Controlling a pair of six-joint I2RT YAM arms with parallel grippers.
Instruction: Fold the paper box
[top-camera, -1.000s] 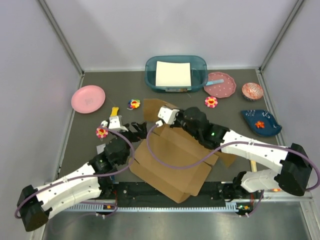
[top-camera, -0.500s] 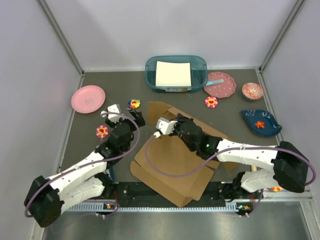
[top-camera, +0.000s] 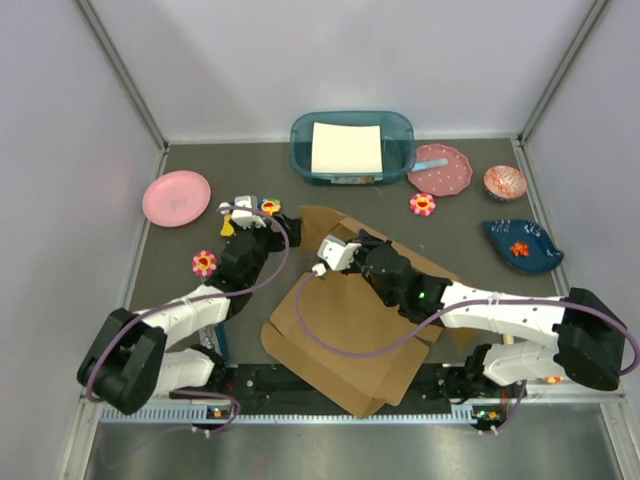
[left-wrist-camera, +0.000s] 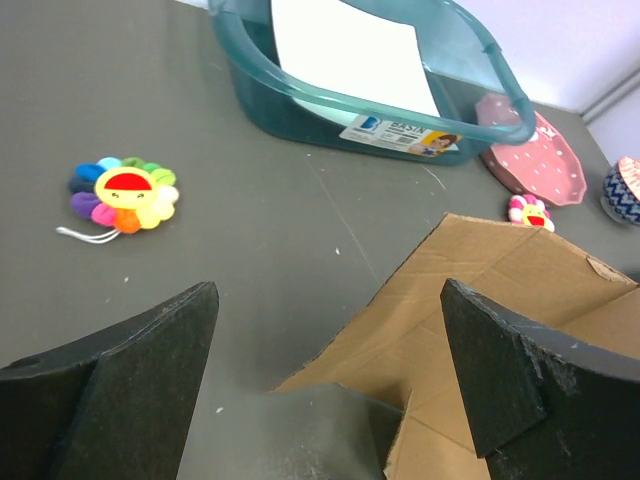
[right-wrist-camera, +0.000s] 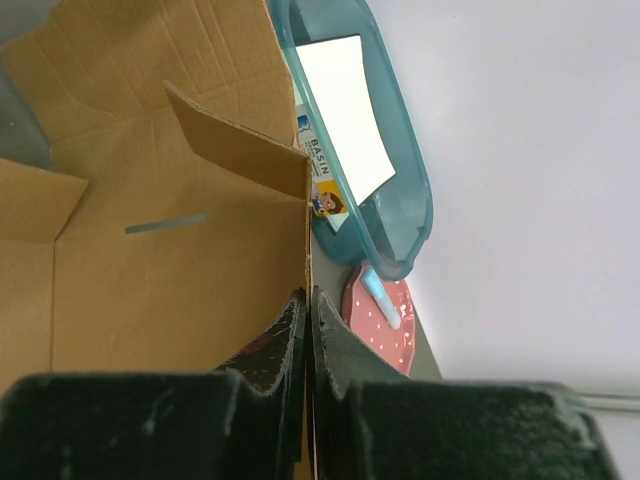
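Note:
The paper box (top-camera: 345, 335) lies partly unfolded in the middle of the table, brown, with a far wall raised. In the right wrist view my right gripper (right-wrist-camera: 308, 300) is shut on the top edge of that raised cardboard wall (right-wrist-camera: 200, 290); from above the same gripper (top-camera: 350, 240) sits at the box's far side. My left gripper (top-camera: 278, 226) hovers at the box's far left corner, open. In the left wrist view its fingers (left-wrist-camera: 150, 380) stand wide apart, with the corner of a cardboard flap (left-wrist-camera: 480, 290) between them and touching neither.
A teal bin (top-camera: 350, 145) with a white sheet stands at the back. Flower toys (top-camera: 204, 263) (top-camera: 267, 207) (top-camera: 422, 203) lie around the box. A pink plate (top-camera: 177, 197) is far left; a dotted plate (top-camera: 440, 168), small patterned bowl and blue dish (top-camera: 520, 245) are right.
My left arm has swung from the box's left side toward the back, to the far left flap corner. The right gripper kept its grip and shifted slightly, and the box settled lower.

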